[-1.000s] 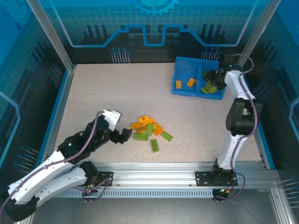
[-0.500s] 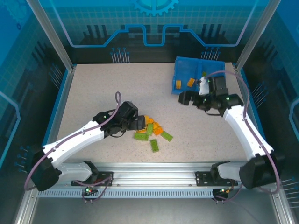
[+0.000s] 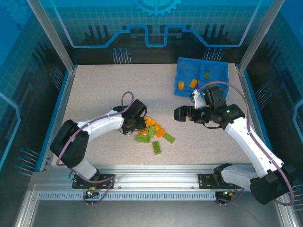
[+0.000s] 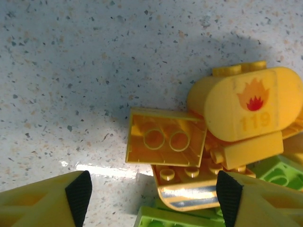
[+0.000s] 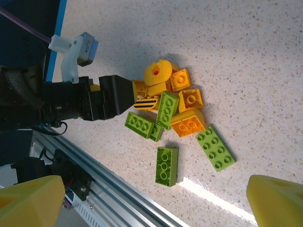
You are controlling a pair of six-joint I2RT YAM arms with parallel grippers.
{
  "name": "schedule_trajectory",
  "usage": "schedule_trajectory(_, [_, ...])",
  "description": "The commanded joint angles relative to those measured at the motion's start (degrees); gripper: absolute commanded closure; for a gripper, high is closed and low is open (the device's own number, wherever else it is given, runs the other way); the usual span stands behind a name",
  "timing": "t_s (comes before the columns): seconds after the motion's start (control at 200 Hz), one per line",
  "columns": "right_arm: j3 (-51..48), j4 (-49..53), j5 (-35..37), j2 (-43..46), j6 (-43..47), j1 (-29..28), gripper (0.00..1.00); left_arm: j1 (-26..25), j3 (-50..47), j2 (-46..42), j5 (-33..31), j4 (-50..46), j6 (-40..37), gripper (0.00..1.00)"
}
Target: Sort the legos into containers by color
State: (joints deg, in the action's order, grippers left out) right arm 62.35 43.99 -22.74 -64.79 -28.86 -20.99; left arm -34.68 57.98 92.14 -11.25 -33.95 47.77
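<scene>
Glossy smooth plastic legos [image 4: 165,142], matt speckled table [image 4: 71,71], smooth blue plastic bin [image 3: 187,73], brushed metal rail [image 3: 156,179]

Speckled tabletop [image 3: 118,90], blue translucent walls [image 3: 156,28]

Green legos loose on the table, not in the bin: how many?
4. One green lego within the orange pile, one at its near-left edge, one apart on the near side, one just right of it. Others may hide underneath.
</scene>
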Motion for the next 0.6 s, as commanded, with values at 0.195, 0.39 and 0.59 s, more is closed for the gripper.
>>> schedule_trajectory(0.195, [1.55, 2.42, 0.49, -0.33, 0.07, -0.55, 0.0, 1.97, 1.39, 4.08, 1.29, 3.22, -2.59, 0.27])
schedule_trajectory(0.39, [1.99, 2.93, 1.51, 0.15, -0.41, -0.62, 0.0, 2.99, 0.83, 6.5, 2.02, 3.6, -3.95, 0.28])
schedule_trajectory(0.59, [1.99, 2.69, 1.81, -0.15, -0.89, -0.63, 0.0, 2.99, 0.11, 8.36, 1.84, 3.09, -5.14, 0.25])
